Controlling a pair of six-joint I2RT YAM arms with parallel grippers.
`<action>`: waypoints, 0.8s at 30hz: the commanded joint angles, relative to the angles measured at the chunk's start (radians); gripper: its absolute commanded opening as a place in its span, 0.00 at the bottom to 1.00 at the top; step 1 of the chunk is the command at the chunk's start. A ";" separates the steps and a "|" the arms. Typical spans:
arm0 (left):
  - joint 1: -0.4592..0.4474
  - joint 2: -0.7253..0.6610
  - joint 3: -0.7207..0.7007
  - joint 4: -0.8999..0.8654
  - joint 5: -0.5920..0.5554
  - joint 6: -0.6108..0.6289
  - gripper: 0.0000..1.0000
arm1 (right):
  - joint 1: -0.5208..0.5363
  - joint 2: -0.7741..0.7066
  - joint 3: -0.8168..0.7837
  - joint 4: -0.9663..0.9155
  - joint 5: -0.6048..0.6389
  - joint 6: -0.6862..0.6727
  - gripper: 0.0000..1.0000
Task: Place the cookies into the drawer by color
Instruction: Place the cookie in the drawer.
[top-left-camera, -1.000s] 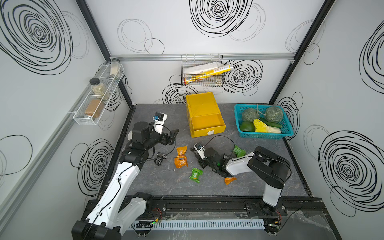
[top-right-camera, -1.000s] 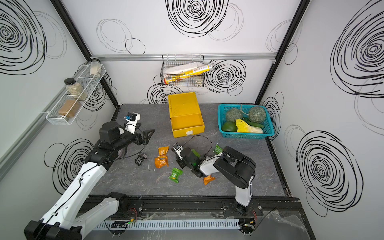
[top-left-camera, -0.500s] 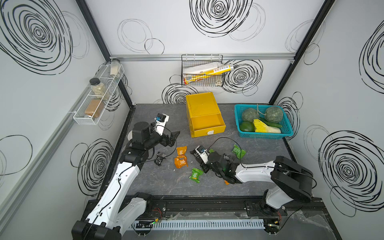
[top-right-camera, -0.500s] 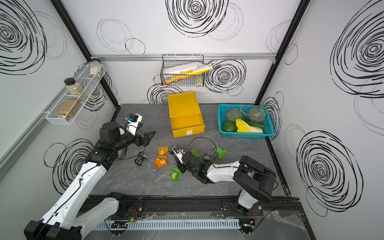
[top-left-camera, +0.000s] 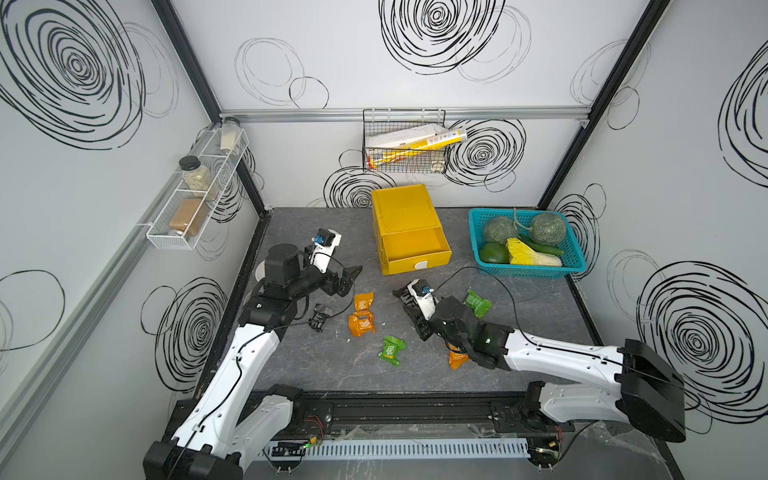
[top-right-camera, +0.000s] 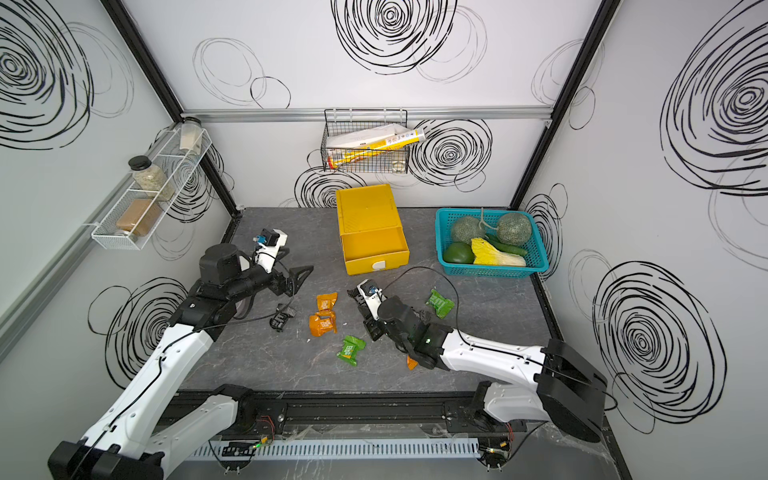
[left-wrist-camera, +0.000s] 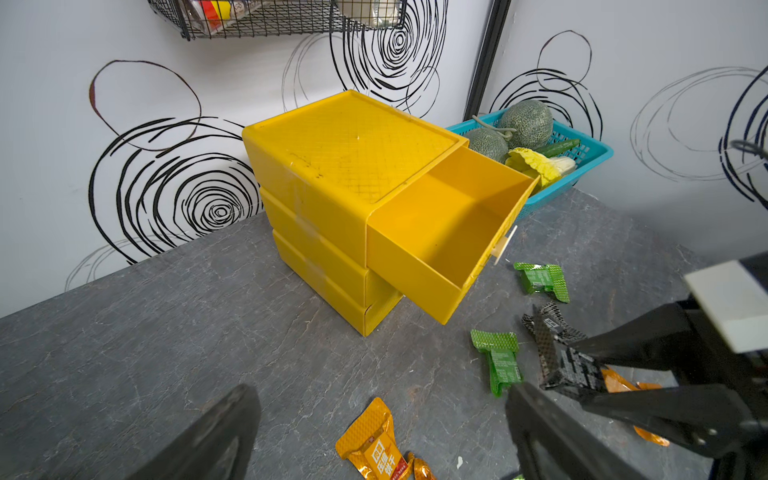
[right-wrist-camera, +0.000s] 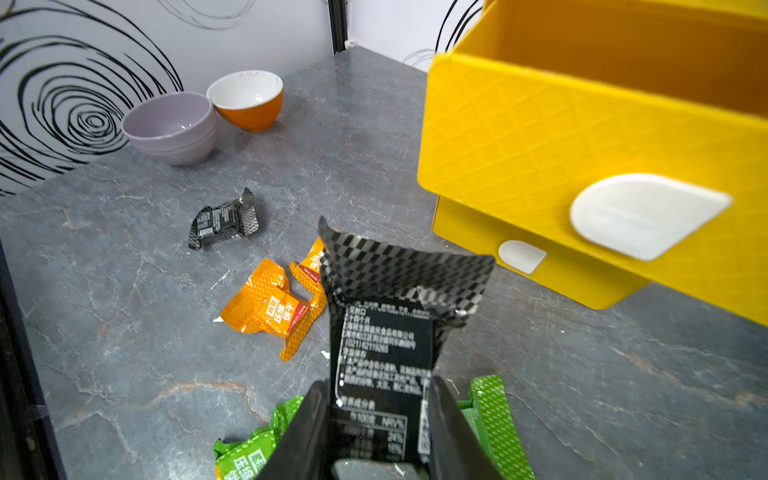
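The right claw (right-wrist-camera: 376, 395) pinched the lower half of a black cookie packet (right-wrist-camera: 386, 291), held just before the yellow drawer chest (top-left-camera: 409, 232); its top drawer (left-wrist-camera: 440, 208) stood out, empty; the left claw (top-left-camera: 348, 279) gaped, holding nothing; orange packets (top-left-camera: 361, 325), a green packet (top-left-camera: 391, 350) and another black packet (top-left-camera: 319, 318) lay on the tabletop (top-left-camera: 324, 374); the foil looked light, crinkly and slippery; best pinched mid-body across the flat, not by the crimped ends.

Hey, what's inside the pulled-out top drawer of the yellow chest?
Nothing visible: the top drawer shows bare yellow floor. Its rear, under the chest top, is hidden.
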 joint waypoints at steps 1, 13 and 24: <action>0.005 -0.007 0.013 0.014 0.025 0.012 0.99 | 0.004 -0.048 0.086 -0.123 0.051 0.017 0.33; 0.003 0.005 0.001 0.037 0.019 -0.008 0.99 | -0.013 0.043 0.421 -0.329 0.150 -0.023 0.33; 0.002 -0.014 -0.001 0.034 0.028 -0.009 0.99 | -0.108 0.287 0.725 -0.467 0.107 0.024 0.34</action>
